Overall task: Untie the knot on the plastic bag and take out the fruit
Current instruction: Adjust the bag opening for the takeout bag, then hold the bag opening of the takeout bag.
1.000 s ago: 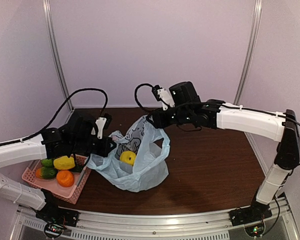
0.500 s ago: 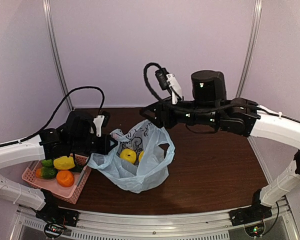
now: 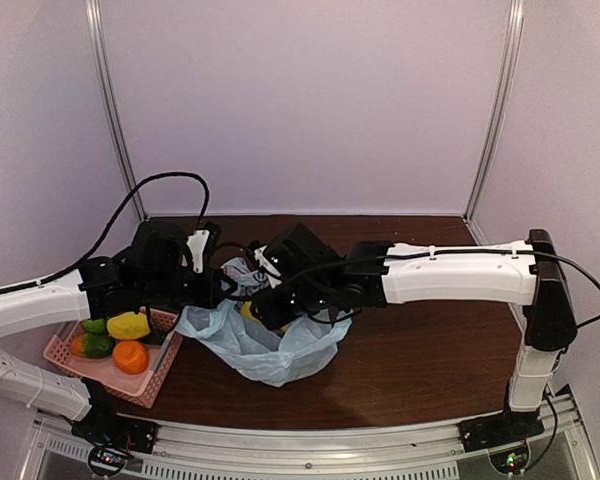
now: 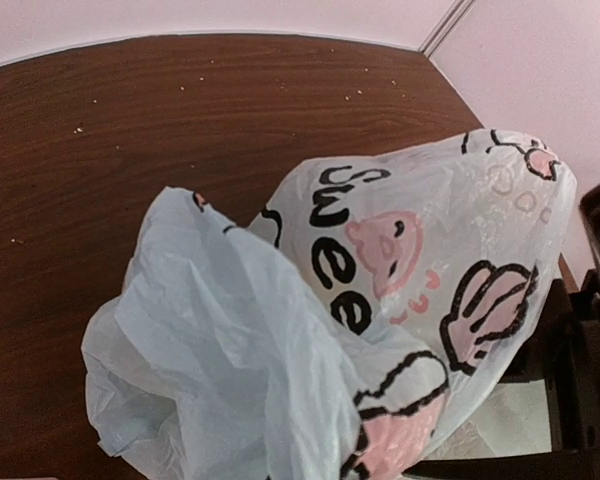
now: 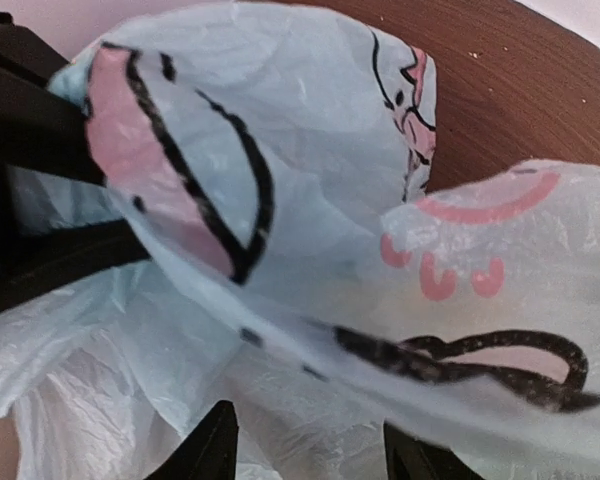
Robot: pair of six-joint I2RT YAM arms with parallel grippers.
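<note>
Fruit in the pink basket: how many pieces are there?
At least 5: a yellow one, an orange one in front of it, a pale green one and a darker green one to their left, and another dark green one right of the yellow one. The left arm may hide more.

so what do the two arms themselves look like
Both are built alike: smooth white tubular shells on the left arm and right arm, joined by chunky black joints. A thick black cable loops off the left arm's wrist; a thinner black wire follows the right. The right gripper has black pointed fingers.
</note>
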